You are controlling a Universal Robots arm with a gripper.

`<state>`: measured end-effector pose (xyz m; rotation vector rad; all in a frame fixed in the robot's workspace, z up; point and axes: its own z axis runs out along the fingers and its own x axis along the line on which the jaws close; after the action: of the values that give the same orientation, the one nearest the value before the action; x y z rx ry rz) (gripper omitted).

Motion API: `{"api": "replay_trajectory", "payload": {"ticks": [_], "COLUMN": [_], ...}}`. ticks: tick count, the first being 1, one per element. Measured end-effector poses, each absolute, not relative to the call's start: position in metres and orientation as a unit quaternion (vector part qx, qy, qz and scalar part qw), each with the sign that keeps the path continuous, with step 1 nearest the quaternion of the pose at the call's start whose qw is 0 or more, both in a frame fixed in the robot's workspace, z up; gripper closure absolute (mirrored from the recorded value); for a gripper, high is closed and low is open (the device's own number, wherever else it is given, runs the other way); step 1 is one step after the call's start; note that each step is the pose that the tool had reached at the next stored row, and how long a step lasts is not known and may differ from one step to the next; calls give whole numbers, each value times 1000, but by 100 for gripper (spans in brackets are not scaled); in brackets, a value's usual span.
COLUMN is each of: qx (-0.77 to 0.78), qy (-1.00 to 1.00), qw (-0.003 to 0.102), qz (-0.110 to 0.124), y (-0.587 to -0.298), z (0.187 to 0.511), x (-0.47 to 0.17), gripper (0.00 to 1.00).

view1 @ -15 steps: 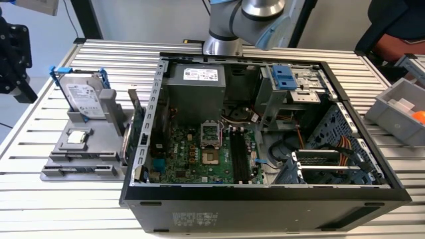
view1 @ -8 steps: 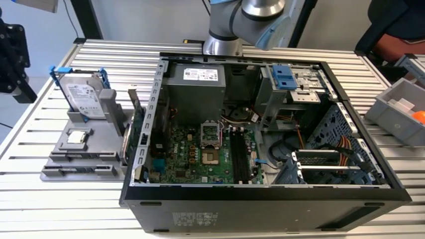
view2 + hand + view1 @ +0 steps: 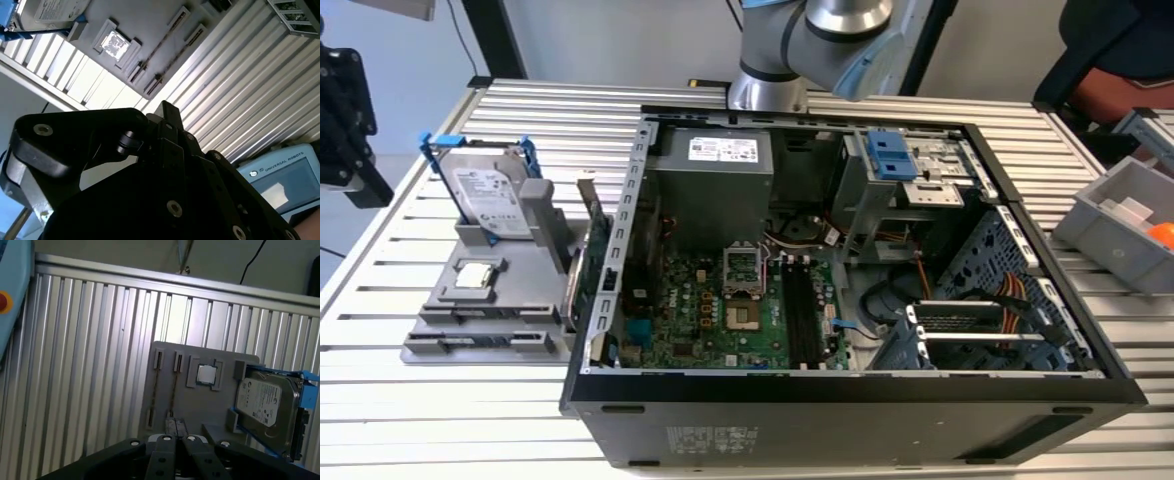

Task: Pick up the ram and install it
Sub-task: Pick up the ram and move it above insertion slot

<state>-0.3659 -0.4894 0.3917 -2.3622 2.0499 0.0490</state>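
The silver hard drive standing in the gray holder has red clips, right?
No, its clips are blue, not red. The exterior view shows the silver hard drive standing in the gray holder with blue clips.

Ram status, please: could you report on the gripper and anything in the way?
Gripper shut, empty, aimed at the grey holder. Ram in its holder slot, not picked up. Path to it unobstructed.

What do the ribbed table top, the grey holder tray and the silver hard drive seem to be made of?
Ribbed silver table top: probably aluminium, given bright streaky reflections along its grooves.
Flat grey holder tray: likely matte plastic, uniformly dull.
Silver hard drive: apparently metal casing, faintly shiny, with blue clips that look plastic.
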Motion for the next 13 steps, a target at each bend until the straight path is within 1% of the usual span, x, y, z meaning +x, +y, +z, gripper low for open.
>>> {"api": "replay_trajectory", "payload": {"ticks": [11,12,13], "qx": [-758,-758,-758], "qy": [652,652,652], "qw": [7,7,7], "qz": [16,16,16], "y": [-489,-489,-489], "z": [392,392,392], "x": [-366,-366,-366], "gripper": [100,0,0]}}
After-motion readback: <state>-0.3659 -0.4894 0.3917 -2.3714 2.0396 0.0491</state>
